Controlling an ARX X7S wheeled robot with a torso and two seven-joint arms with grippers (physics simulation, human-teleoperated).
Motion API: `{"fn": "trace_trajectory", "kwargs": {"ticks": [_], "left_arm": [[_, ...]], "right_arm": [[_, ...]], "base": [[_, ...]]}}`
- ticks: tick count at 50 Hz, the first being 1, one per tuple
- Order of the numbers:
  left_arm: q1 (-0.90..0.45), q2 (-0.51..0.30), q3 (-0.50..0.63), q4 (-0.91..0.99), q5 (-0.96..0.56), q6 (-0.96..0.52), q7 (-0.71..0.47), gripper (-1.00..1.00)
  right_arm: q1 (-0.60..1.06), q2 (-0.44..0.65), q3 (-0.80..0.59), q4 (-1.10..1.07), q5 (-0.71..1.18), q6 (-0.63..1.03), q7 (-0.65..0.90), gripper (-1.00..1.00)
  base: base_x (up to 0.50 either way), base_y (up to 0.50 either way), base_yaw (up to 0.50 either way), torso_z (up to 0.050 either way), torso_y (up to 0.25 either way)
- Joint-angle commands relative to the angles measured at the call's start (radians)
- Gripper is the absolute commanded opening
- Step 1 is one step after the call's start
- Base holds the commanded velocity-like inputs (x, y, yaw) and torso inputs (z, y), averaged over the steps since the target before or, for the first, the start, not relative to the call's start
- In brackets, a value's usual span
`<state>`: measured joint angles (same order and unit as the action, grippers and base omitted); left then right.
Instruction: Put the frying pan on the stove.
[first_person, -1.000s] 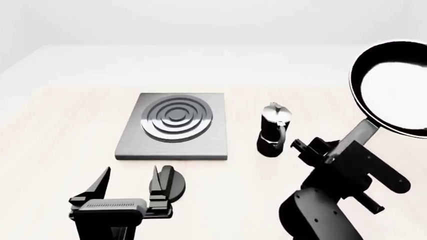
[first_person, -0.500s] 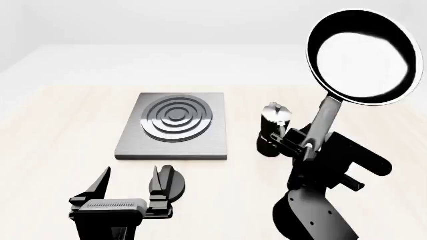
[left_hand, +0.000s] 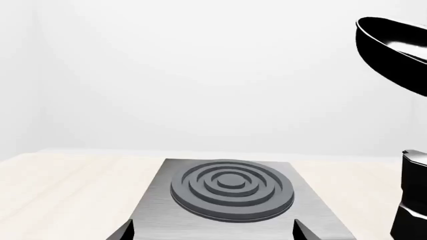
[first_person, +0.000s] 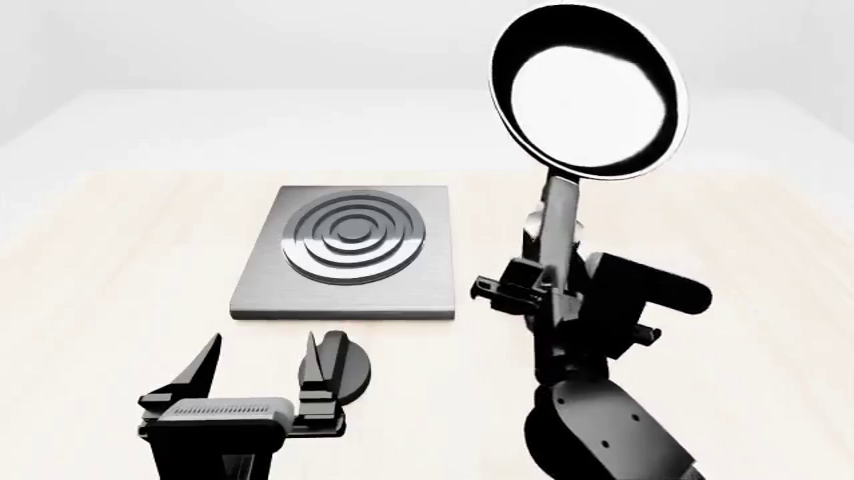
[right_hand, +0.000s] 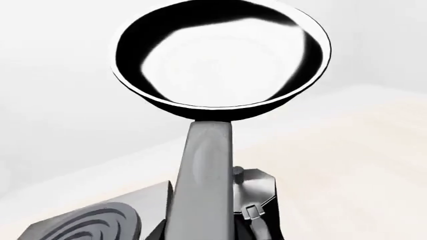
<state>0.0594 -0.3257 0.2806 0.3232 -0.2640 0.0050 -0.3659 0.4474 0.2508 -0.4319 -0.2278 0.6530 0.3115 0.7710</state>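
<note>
The frying pan (first_person: 587, 90) is glossy black and held high in the air, tilted up on its long handle (first_person: 558, 225). My right gripper (first_person: 547, 285) is shut on the handle, to the right of the stove (first_person: 340, 295), a grey square plate with dark rings. In the right wrist view the pan (right_hand: 220, 55) fills the top, with my right gripper (right_hand: 200, 236) round the handle and the stove (right_hand: 87, 225) at one corner. My left gripper (first_person: 263, 348) is open and empty in front of the stove, which lies ahead of it in the left wrist view (left_hand: 230, 187).
The black-and-silver moka pot (right_hand: 257, 200) stands right of the stove, mostly hidden behind the pan handle in the head view (first_person: 531, 232). A small round black knob (first_person: 352, 368) lies beside my left gripper's right finger. The pale wooden table (first_person: 107, 260) spreads all round.
My right arm has swung the frying pan leftward toward the stove. The pan went from the right edge to above the moka pot. The left arm has not moved.
</note>
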Motion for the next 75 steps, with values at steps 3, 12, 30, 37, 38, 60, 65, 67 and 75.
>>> {"fn": "trace_trajectory", "kwargs": {"ticks": [3,12,30,37,38,60,65,67,75], "left_arm": [[0.0,-0.003,0.004,0.0,-0.002,0.001,-0.004,1.0],[-0.001,-0.006,0.003,0.002,-0.005,-0.001,-0.008,1.0],[-0.003,-0.01,0.005,0.0,-0.008,0.004,-0.012,1.0],[-0.005,-0.009,0.01,-0.006,-0.007,0.006,-0.013,1.0],[-0.004,-0.01,0.01,-0.005,-0.007,0.006,-0.013,1.0],[-0.005,-0.015,0.014,-0.004,-0.009,0.008,-0.02,1.0],[-0.006,-0.015,0.015,-0.009,-0.008,0.01,-0.021,1.0],[-0.007,-0.016,0.015,-0.009,-0.009,0.009,-0.021,1.0],[-0.006,-0.018,0.017,-0.005,-0.01,0.008,-0.025,1.0]], "right_arm": [[0.055,0.018,-0.056,-0.013,-0.051,-0.021,-0.119,-1.0],[0.09,0.019,-0.11,0.01,-0.047,-0.003,-0.194,-1.0],[0.156,0.02,-0.2,0.077,-0.038,0.038,-0.326,-1.0],[0.179,0.026,-0.221,0.085,-0.032,0.062,-0.354,-1.0],[0.187,0.027,-0.228,0.086,-0.03,0.072,-0.361,-1.0],[0.295,0.054,-0.281,0.11,-0.007,0.19,-0.429,-1.0],[0.307,0.057,-0.287,0.142,0.002,0.189,-0.467,-1.0],[0.308,0.057,-0.286,0.145,0.003,0.188,-0.47,-1.0],[0.333,0.062,-0.29,0.193,0.02,0.184,-0.532,-1.0]], "base": [[0.0,0.0,0.0,0.0,0.004],[0.0,0.0,0.0,0.001,0.002],[0.0,0.0,0.0,0.0,0.002],[0.0,0.0,0.0,0.001,0.003],[0.0,0.0,0.0,0.0,0.0],[0.0,0.0,0.0,0.0,0.002],[0.0,0.0,0.0,0.0,0.002],[0.0,0.0,0.0,0.0,0.005],[0.0,0.0,0.0,0.001,0.001]]}}
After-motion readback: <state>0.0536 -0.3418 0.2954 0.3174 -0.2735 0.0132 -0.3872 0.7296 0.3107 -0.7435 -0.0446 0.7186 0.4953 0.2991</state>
